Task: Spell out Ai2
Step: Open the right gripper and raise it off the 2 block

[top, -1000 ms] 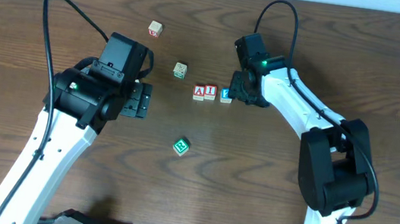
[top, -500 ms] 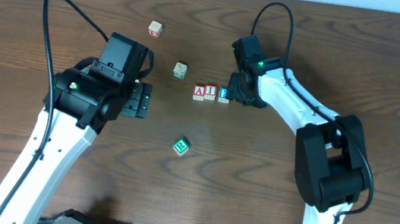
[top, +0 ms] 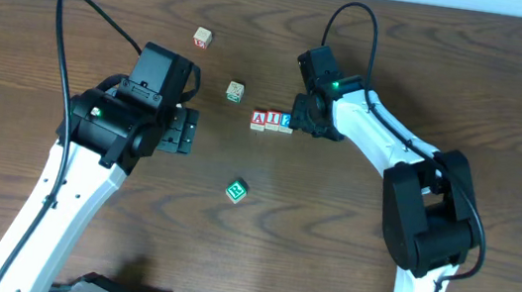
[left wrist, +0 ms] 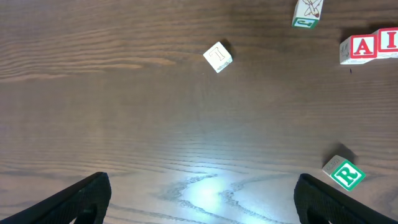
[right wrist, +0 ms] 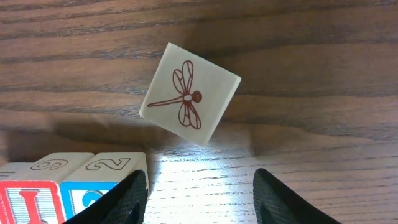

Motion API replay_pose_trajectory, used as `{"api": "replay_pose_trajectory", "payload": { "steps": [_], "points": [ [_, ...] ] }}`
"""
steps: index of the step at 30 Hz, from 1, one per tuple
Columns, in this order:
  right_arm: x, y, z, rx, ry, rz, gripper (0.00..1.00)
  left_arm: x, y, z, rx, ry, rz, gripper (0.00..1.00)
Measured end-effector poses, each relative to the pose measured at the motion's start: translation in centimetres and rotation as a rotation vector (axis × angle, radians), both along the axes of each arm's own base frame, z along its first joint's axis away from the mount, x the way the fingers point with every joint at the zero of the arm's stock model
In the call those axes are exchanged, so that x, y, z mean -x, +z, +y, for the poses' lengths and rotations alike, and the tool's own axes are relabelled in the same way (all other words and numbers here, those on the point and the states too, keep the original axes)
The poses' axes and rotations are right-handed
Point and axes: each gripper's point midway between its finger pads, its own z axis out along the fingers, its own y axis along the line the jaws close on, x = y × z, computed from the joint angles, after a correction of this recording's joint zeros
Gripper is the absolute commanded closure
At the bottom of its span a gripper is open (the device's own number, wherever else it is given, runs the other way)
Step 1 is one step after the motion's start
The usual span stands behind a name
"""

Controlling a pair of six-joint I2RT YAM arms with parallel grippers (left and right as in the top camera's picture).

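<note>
Red A cube (top: 259, 119), red I cube (top: 273, 120), blue 2 cube (top: 286, 121): touching, one straight row, characters facing up.

Soft, even light from above fills the overhead view; the surface (top: 508, 87) shows crisp grain. Both wrist views carry a white glare patch low on the wood; the dragonfly cube (right wrist: 189, 93) throws a dark shadow lower left; the left gripper (left wrist: 202, 182) reads as black silhouettes.

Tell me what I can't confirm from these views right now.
- 2 cube: overhead, right claw covers its right side; contact unclear.
- I cube: left wrist, cut by right edge.
- A cube: right wrist, cut by left edge.
- Marking on far cube: overhead, too small.
</note>
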Motion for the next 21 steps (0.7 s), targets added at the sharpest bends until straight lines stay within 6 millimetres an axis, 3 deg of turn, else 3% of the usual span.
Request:
{"api": "replay_pose_trajectory", "payload": {
  "steps": [6,11,16,18,21],
  "points": [
    [0.3,-0.1,-0.8,0.029,-0.009,0.014,0.44,0.0,0.0,0.0,0.0,0.0,0.0,0.04],
    [0.8,0.8,-2.7,0.076,-0.037,0.029,0.44,0.0,0.0,0.0,0.0,0.0,0.0,0.05],
    [2.0,7.7,-5.3,0.106,-0.057,-0.046,0.46,0.0,0.0,0.0,0.0,0.0,0.0,0.04],
    [2.5,10.9,-5.9,0.102,-0.038,-0.105,0.35,0.0,0.0,0.0,0.0,0.0,0.0,0.05],
    [3.6,14.6,-6.5,0.087,-0.019,-0.192,0.28,0.0,0.0,0.0,0.0,0.0,-0.001,0.05]
  ]
}}
